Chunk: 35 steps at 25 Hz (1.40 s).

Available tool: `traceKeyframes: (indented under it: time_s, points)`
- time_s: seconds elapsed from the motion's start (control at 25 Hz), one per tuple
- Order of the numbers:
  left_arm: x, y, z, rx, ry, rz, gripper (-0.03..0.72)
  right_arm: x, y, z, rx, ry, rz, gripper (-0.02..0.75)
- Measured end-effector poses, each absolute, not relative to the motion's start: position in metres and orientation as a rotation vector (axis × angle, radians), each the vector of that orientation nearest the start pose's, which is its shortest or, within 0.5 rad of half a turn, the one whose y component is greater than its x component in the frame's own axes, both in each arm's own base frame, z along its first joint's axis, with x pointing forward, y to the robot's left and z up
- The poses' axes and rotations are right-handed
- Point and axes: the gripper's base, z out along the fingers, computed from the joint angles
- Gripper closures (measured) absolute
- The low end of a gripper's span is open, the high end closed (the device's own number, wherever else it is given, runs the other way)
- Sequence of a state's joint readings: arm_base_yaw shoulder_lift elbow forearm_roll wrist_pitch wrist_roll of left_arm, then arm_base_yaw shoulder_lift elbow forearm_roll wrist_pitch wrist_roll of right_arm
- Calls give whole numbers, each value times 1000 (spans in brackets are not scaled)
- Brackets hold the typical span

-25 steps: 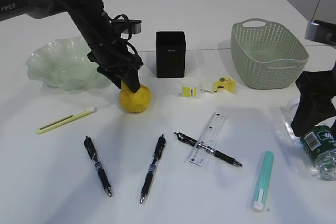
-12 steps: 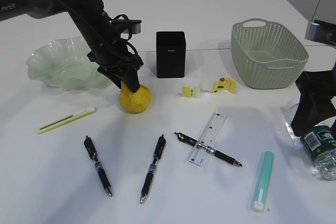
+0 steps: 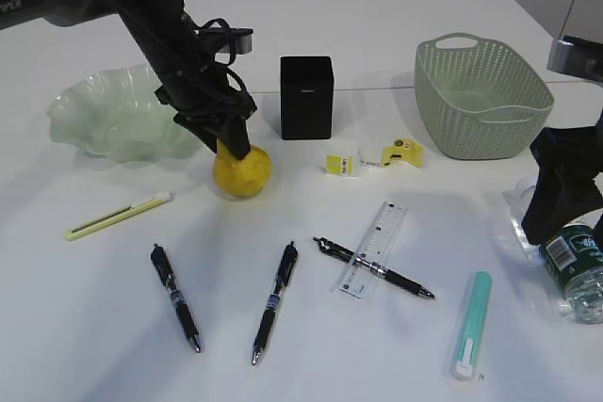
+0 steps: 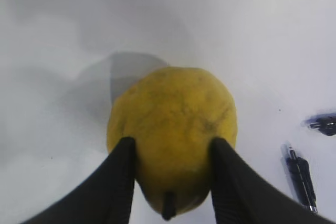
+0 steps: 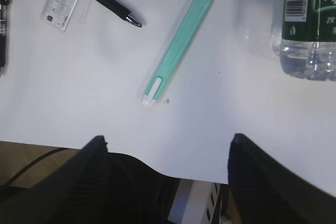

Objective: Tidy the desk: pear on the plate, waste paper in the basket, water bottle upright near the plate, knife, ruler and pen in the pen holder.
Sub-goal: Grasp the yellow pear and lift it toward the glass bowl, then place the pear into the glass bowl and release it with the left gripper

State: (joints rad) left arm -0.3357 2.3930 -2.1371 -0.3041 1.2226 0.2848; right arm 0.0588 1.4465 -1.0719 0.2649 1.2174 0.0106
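Gripping the pear near its stem end, the left gripper has one dark finger pressed on each side of the yellow fruit. In the exterior view the pear sits just beside the pale green plate, seemingly clear of the table, though I cannot be sure. The right gripper hangs over the table's near edge with its jaws wide apart and nothing between them; the water bottle lies on its side just beside it. The black pen holder stands upright between plate and basket, the waste paper lies near it, and the ruler lies across a pen.
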Motion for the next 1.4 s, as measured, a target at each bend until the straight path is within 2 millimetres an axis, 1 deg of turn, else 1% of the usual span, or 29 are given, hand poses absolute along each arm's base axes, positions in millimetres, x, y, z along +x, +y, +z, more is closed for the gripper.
traceKeyframes:
  time_s: [0.32, 0.52, 0.92, 1.04, 1.24, 1.4]
  points:
    - [460, -188, 211, 747, 2783, -447, 405, 255, 38, 270, 56, 3059, 393, 186]
    - [454, -187, 237, 740, 2737, -447, 405, 255, 38, 270, 56, 3059, 393, 186]
    - [443, -182, 277, 737, 2663, -433, 405, 255, 38, 270, 56, 3059, 393, 186]
    - [443, -177, 284, 739, 2652, -385, 405, 255, 38, 270, 56, 3059, 396, 186]
    - [445, -162, 292, 741, 2640, -219, 405, 255, 38, 270, 56, 3059, 396, 186]
    - [449, -155, 308, 731, 2591, -103, 405, 255, 38, 270, 56, 3059, 396, 187]
